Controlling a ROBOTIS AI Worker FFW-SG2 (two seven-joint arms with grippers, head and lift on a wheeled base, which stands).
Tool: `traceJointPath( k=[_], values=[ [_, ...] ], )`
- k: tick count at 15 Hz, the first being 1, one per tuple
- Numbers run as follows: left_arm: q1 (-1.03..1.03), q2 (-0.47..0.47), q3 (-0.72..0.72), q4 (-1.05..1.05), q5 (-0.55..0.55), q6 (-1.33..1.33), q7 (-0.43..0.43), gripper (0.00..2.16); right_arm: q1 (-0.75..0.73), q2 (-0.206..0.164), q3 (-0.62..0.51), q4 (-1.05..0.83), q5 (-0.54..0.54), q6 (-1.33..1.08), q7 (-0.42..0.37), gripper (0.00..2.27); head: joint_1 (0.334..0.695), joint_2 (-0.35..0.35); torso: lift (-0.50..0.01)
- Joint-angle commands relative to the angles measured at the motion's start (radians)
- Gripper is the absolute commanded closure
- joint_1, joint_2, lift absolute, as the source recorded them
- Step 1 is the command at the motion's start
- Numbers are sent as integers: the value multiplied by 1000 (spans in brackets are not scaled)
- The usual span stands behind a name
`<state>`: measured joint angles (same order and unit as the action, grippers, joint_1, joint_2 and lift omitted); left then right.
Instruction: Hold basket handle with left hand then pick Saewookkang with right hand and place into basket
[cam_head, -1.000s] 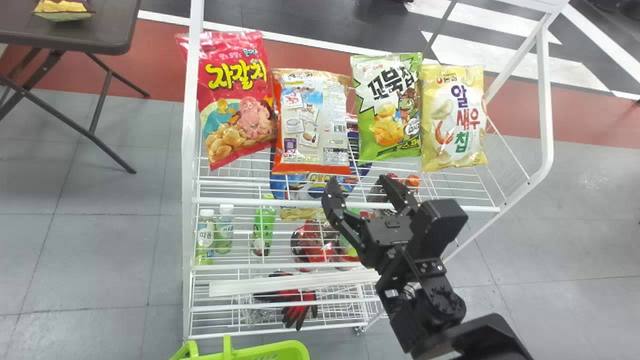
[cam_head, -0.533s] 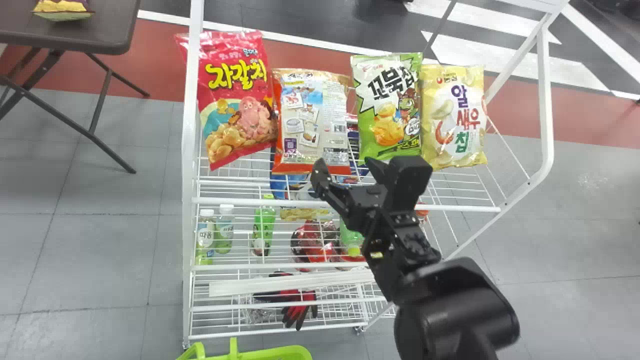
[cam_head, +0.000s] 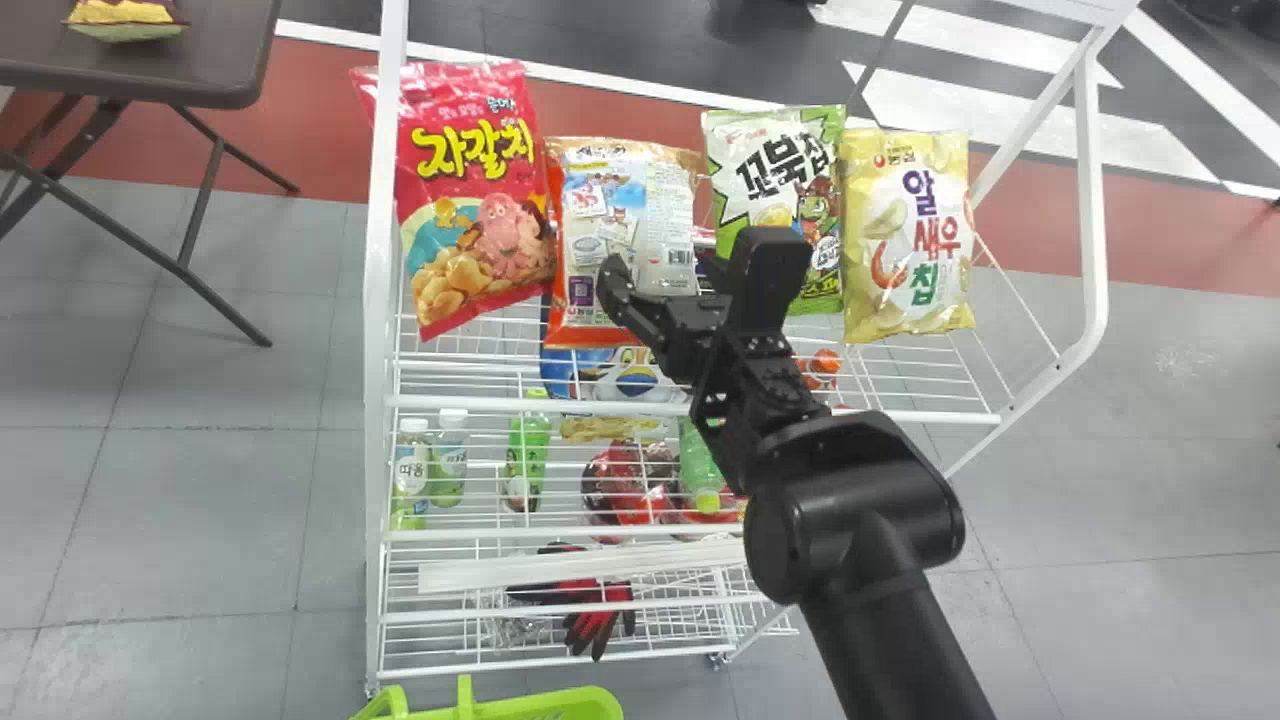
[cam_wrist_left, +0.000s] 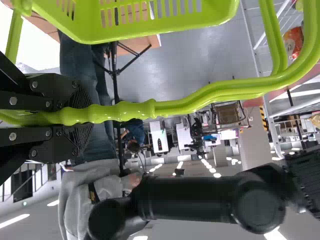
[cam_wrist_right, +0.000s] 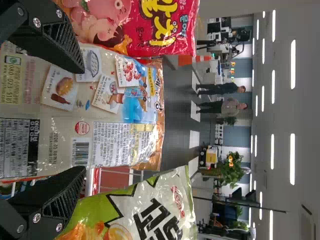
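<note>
Grey floor tiles (cam_head: 210, 520) surrounded the white rack (cam_head: 378, 450). Before the rack, the green basket (cam_head: 560, 702) was mostly cut off, its handle (cam_wrist_left: 130, 111) clamped in the left gripper (cam_wrist_left: 90, 118). At the rack's wire top shelf, the right gripper (cam_head: 675, 272) stood wide, covering the lower corner of the Saewookkang bag (cam_head: 625, 200), upright lengthwise, back toward the robot. Beyond the rack ran red flooring (cam_head: 640, 118).

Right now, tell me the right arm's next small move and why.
I'd probably ease the right gripper slightly closer to the orange-edged bag: its fingers stand open, one toward the pink bag, one toward the green bag, not yet gripping. The left gripper holds the basket handle, so that side seems ready.
</note>
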<state>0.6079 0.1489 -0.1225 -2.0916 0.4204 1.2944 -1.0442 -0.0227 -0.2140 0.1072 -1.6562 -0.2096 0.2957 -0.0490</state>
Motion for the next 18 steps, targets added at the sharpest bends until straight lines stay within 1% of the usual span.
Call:
traceJointPath(
  k=[1, 2, 4, 6, 9, 10, 11, 12, 13, 14, 15, 18],
  values=[
    [3, 0, 3, 2, 0, -10, 0, 1959, -59, 4, 14, 67, -4, -2, 1, 130, 695, -350, -19],
    [3, 0, 4, 4, 0, -16, -2, 1959, -83, 8, 17, 96, -4, 1, 3, 130, 695, -350, -19],
    [3, 0, 7, 10, 0, -19, -2, 1963, -126, 21, 19, 151, -7, 4, 46, 130, 695, -350, -19],
    [0, 0, 11, 15, 0, -19, -2, 1959, -180, 38, 26, 222, -8, 1, 72, 130, 695, -350, -19],
    [-10, -5, 17, 25, 0, -19, -2, 1963, -235, 50, 54, 297, 21, 17, 71, 147, 695, -350, -19],
    [-13, -5, 21, 28, 1, -19, -2, 1959, -250, 56, 54, 314, 29, 32, 71, 178, 695, -337, -19],
    [-16, -5, 24, 33, 6, -19, -3, 1963, -261, 56, 52, 319, 55, 81, 72, 481, 695, -329, -19],
    [-16, -3, 30, 35, 9, -22, -3, 1963, -269, 56, 48, 325, 58, 109, 94, 839, 695, -321, -19],
    [-16, -2, 34, 38, 11, -19, -5, 1959, -272, 56, 43, 328, 53, 124, 109, 1659, 695, -320, -19],
    [-16, -2, 37, 38, 14, -19, -5, 1963, -270, 58, 43, 328, 55, 112, 107, 2162, 695, -317, -19],
    [-16, 0, 41, 38, 18, -22, -5, 1959, -261, 59, 46, 323, 70, 84, 106, 2246, 695, -315, -19],
    [-4, 1, 53, 33, 28, -22, -14, 1963, -218, 61, 38, 271, 67, 47, 49, 2243, 695, -312, -19]
  ],
)
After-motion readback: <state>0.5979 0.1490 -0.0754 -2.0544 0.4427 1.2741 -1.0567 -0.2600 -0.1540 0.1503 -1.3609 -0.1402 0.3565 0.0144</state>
